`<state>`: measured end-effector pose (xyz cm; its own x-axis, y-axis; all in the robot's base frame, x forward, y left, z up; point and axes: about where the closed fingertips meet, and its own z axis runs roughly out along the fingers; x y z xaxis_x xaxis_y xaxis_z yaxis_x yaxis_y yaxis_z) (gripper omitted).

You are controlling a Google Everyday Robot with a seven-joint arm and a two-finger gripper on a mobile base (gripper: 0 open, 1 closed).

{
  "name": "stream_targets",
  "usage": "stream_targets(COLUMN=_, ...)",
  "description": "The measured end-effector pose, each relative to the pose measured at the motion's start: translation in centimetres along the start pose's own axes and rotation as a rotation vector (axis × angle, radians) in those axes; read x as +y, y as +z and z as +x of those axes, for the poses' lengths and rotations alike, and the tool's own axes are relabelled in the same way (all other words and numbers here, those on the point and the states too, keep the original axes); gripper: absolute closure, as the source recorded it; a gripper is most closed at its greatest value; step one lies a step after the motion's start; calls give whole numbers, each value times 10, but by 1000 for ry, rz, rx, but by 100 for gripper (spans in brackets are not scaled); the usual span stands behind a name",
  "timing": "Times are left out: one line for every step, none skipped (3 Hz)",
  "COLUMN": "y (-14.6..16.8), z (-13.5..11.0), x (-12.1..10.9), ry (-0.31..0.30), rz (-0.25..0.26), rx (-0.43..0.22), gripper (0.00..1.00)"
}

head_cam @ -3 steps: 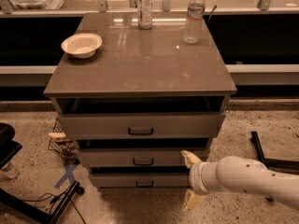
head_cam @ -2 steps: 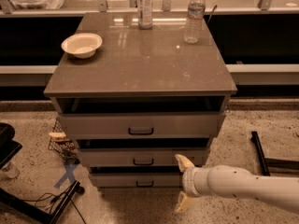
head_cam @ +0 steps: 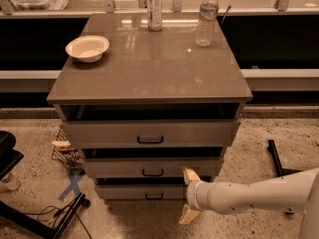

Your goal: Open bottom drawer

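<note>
Cabinet [head_cam: 149, 68]: glossy brown flat top over three grey flat fronts. Arm [head_cam: 254, 193]: white, smooth, cylindrical, reaching in from the right. Bottom drawer [head_cam: 122, 191]: lowest, narrowest front, by the floor. Gripper [head_cam: 184, 196]: yellowish fingers spread wide, before the drawer's right end, just right of its black rectangular pull [head_cam: 154, 196].

Bare floor [head_cam: 124, 222] before bottom drawer [head_cam: 119, 192], end effector [head_cam: 189, 195] just right of its handle [head_cam: 154, 196]

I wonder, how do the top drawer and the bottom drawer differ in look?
The top drawer front is taller and wider than the bottom drawer front. The open gripper hangs at the bottom drawer's right end, well below the top drawer. Both are flat, grey, with a small black centre handle.
</note>
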<state>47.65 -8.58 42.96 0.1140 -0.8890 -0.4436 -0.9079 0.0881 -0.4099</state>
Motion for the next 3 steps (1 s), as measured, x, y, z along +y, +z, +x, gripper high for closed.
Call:
stream_targets(y=15, z=5, x=10, ry=-19, rz=17, rx=39, gripper=0)
stream_targets(y=59, z=19, x=41, ry=-73, rz=25, rx=64, gripper=0)
stream_targets(y=130, z=38, x=62, ry=-143, rz=56, rx=57, gripper=0)
